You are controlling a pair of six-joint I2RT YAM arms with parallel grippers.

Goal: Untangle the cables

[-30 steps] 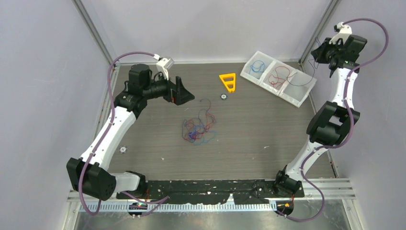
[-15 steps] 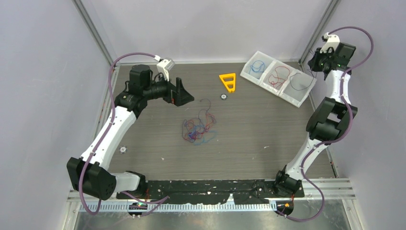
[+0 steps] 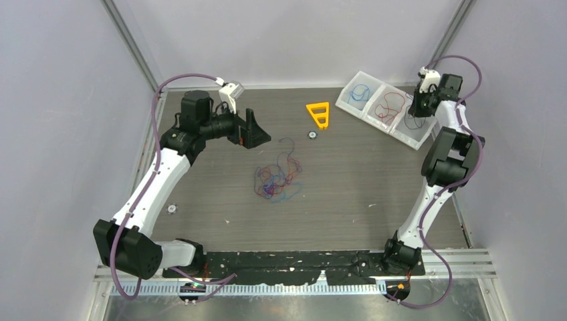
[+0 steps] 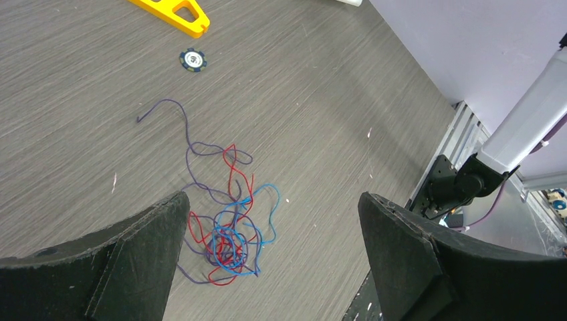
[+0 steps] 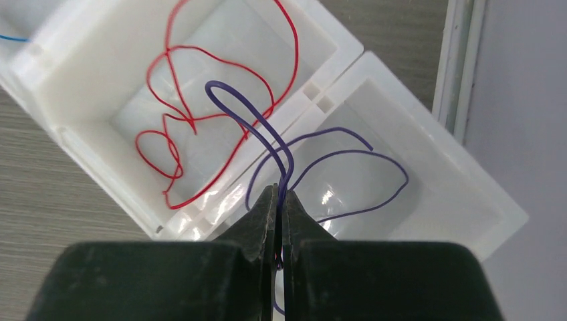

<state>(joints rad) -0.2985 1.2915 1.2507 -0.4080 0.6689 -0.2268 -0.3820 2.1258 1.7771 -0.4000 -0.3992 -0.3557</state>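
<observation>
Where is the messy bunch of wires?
In the top view, the cables lie mid-table, near the open left tool; the orange triangle sits farther back.

Noted on the left arm [image 3: 157,180] and the right arm [image 3: 424,214]: white link shells, black joint housings. A mauve hose [image 3: 190,75] runs outside each arm, base to wrist. A white camera block [image 3: 232,89] tops each wrist. The left gripper [image 4: 273,200] has matte black, wedge-shaped fingers [image 4: 401,254] with rough printed edges. The right gripper [image 5: 281,192] is black, tips tapering narrow.
</observation>
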